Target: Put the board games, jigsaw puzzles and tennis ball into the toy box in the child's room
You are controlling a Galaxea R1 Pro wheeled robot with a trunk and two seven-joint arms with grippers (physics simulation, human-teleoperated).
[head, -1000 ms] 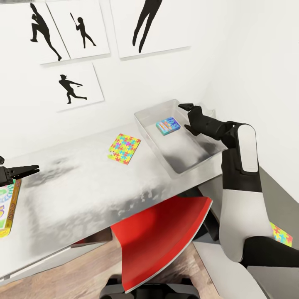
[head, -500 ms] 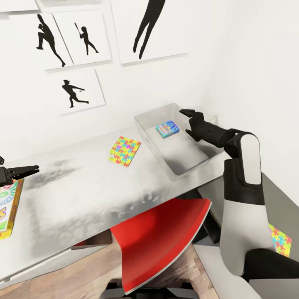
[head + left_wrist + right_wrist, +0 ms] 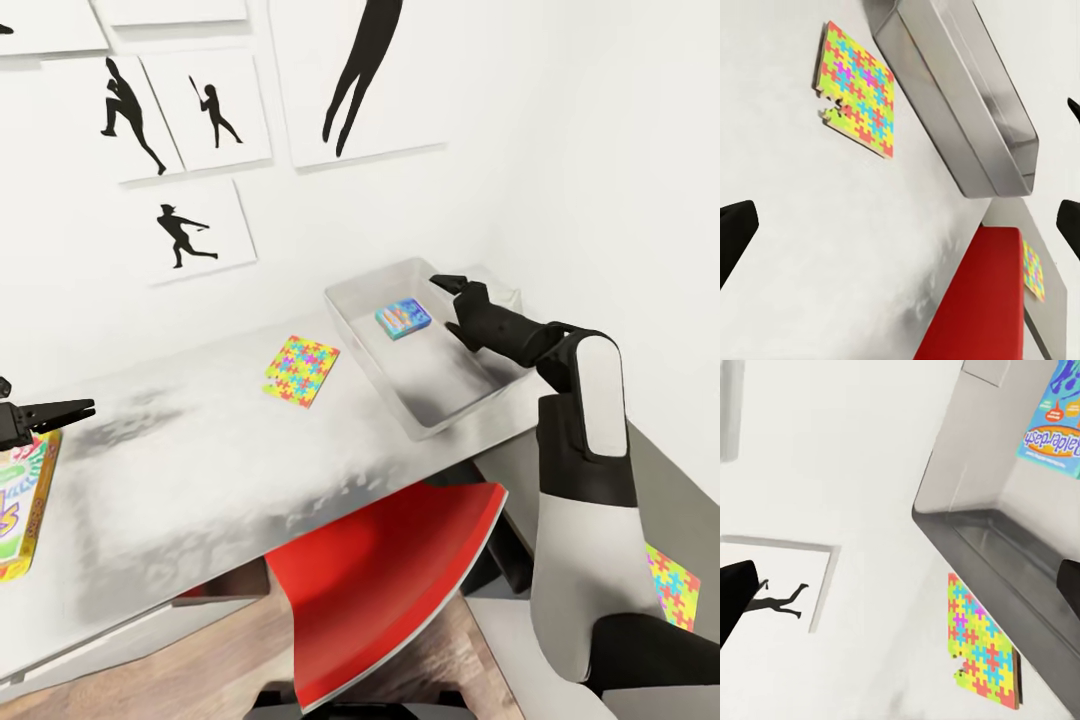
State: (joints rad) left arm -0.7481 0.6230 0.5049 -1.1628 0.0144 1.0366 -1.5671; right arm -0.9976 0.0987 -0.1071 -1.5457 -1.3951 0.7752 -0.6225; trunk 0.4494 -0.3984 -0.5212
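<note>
The clear toy box (image 3: 470, 385) stands at the table's right end, with a blue board game (image 3: 403, 318) lying flat in its far part. My right gripper (image 3: 448, 303) hangs open and empty just right of that game, above the box. In the right wrist view the game (image 3: 1057, 424) and the box rim (image 3: 990, 547) lie ahead of the gripper (image 3: 900, 585). A colourful jigsaw puzzle (image 3: 301, 370) lies on the table left of the box. My left gripper (image 3: 50, 412) is open and empty at the far left, above a green and yellow board game (image 3: 20, 505).
A red chair (image 3: 385, 580) is tucked under the table's front edge. A second jigsaw puzzle (image 3: 672, 585) lies low at the right, beyond my right arm. White walls with silhouette pictures (image 3: 190, 232) close in the back and the right side.
The camera has shifted, so the whole picture sits a little lower. My right gripper stays open over the box beside the blue game. The left gripper has not moved.
</note>
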